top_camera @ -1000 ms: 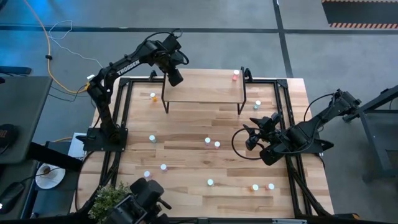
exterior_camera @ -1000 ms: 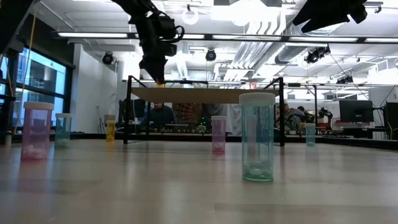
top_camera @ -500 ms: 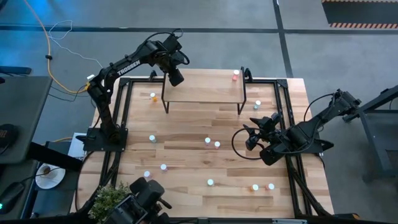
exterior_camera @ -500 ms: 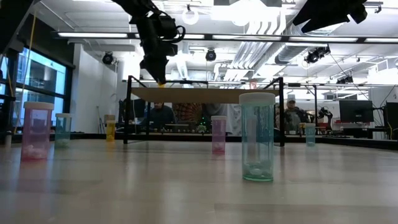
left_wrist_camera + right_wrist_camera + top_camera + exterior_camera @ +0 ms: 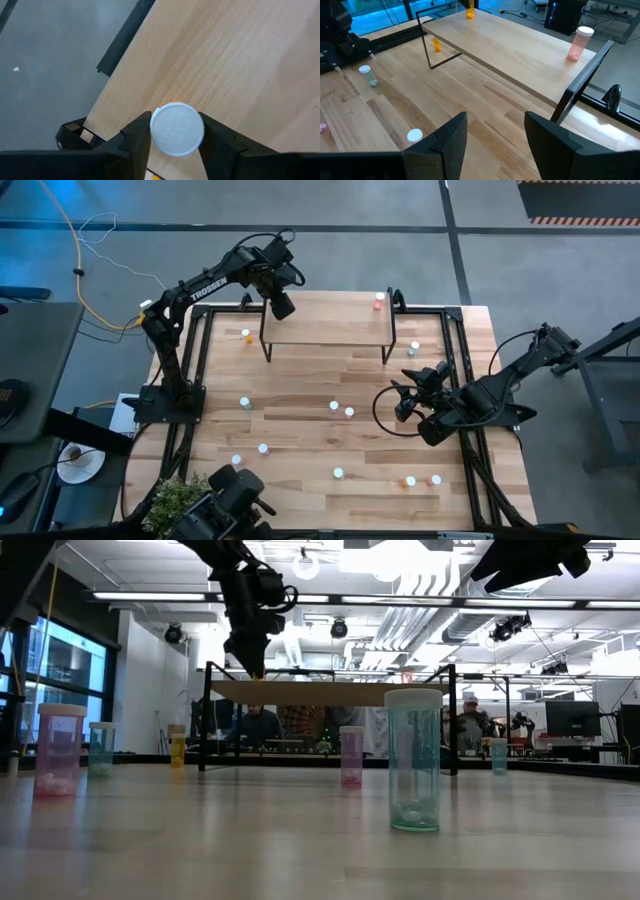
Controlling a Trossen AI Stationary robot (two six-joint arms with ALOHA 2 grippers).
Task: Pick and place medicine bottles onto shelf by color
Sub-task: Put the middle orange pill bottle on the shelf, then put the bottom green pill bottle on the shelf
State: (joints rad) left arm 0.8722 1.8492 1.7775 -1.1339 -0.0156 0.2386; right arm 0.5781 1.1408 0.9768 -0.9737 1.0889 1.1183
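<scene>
Table (image 5: 330, 395) of light wood fills the middle of the high view, its black frame showing along the edges. Toward the upper middle of that view stands the shelf (image 5: 325, 330), a narrow light-wood platform on thin black legs.

The left arm reaches from the left edge up to the shelf's upper left corner. Its end effector (image 5: 283, 307) points down there, set around the white cap of an orange bottle (image 5: 177, 129). From the right wrist view this bottle appears to stand on the shelf's far corner. Whether the end effector grips the bottle or has let it go, I cannot tell.

The right arm waits at the right side of the table, low in the high view. Its end effector (image 5: 405, 402) is about half open and empty.

A pink bottle (image 5: 379, 301) stands on the shelf's upper right corner. A second orange bottle (image 5: 246, 335) stands on the table just left of the shelf. The other bottles are scattered across the table, some of them close together. In the low view a teal bottle (image 5: 413, 760) stands nearest, right of centre, and a pink one (image 5: 59, 750) at the far left.
</scene>
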